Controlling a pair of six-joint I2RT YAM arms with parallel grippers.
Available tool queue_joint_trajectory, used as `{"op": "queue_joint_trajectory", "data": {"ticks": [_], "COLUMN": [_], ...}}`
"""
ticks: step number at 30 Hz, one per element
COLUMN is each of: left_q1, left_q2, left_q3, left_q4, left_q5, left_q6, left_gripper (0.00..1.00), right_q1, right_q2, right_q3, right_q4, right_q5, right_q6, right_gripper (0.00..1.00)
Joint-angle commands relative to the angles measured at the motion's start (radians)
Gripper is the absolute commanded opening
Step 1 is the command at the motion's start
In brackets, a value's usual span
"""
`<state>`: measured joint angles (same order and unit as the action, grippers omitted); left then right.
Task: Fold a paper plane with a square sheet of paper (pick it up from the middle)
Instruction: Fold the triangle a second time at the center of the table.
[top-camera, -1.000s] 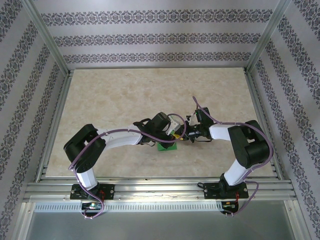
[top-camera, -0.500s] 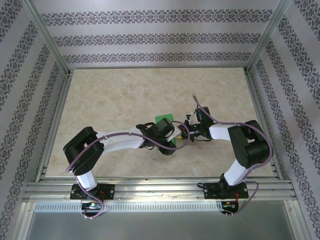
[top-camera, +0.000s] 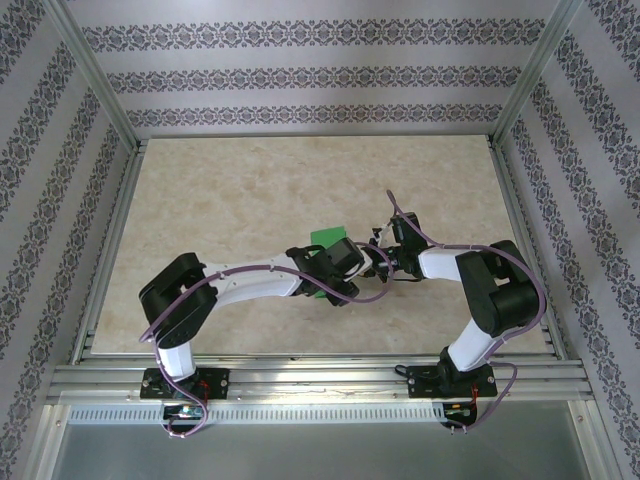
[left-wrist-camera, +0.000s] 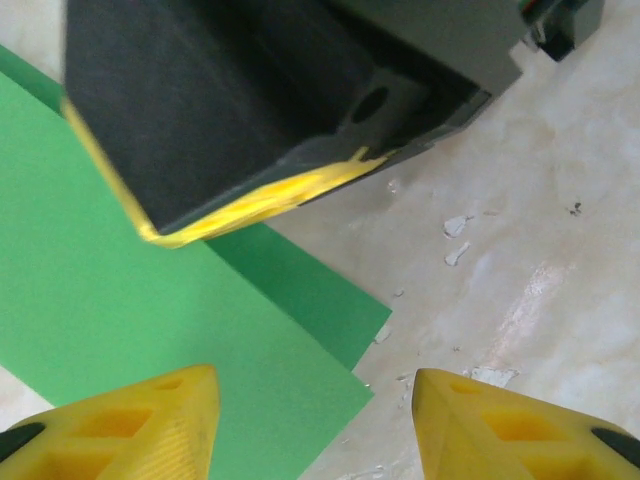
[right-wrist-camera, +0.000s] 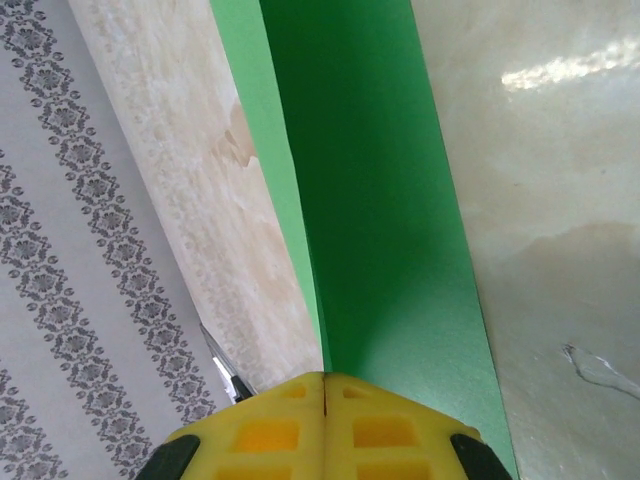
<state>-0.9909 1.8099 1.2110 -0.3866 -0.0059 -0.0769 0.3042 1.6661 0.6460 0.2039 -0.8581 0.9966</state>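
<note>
Left arm has swung in and let go; the green paper now peeks out past its wrist.
The left gripper (left-wrist-camera: 312, 405) hangs with jaws apart and nothing between them, the square sheet of paper (left-wrist-camera: 110, 310) spread just ahead of its left finger over the table (left-wrist-camera: 530, 250). The right gripper (right-wrist-camera: 325, 390) is pinched together on the sheet's edge, and the paper runs straight out ahead of it. To me it looks doubled over lengthwise; no pointed plane yet, so most creases remain.

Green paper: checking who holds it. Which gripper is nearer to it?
Right. The right gripper is shut on the green paper; the left gripper hangs open over its edge.
</note>
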Motion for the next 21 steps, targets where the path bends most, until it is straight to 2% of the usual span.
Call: {"op": "queue_joint_trajectory", "data": {"ticks": [1, 4, 7, 21], "left_q1": [-0.022, -0.026, -0.026, -0.026], "left_q2": [0.03, 0.038, 0.036, 0.019], "left_q3": [0.031, 0.034, 0.033, 0.025], "left_q4": [-0.055, -0.057, -0.055, -0.052], "left_q5": [-0.034, -0.069, -0.095, -0.111], "left_q6": [0.028, 0.023, 0.023, 0.044], "left_gripper": [0.55, 0.52, 0.44, 0.15], "right_q1": [0.012, 0.012, 0.012, 0.011], "right_q2": [0.004, 0.003, 0.003, 0.004], "right_q3": [0.0, 0.0, 0.0, -0.002], "right_q4": [0.025, 0.028, 0.025, 0.021], "right_q5": [-0.018, -0.021, -0.02, -0.015], "right_q6": [0.007, 0.01, 0.009, 0.004], "right_gripper": [0.01, 0.01, 0.01, 0.01]}}
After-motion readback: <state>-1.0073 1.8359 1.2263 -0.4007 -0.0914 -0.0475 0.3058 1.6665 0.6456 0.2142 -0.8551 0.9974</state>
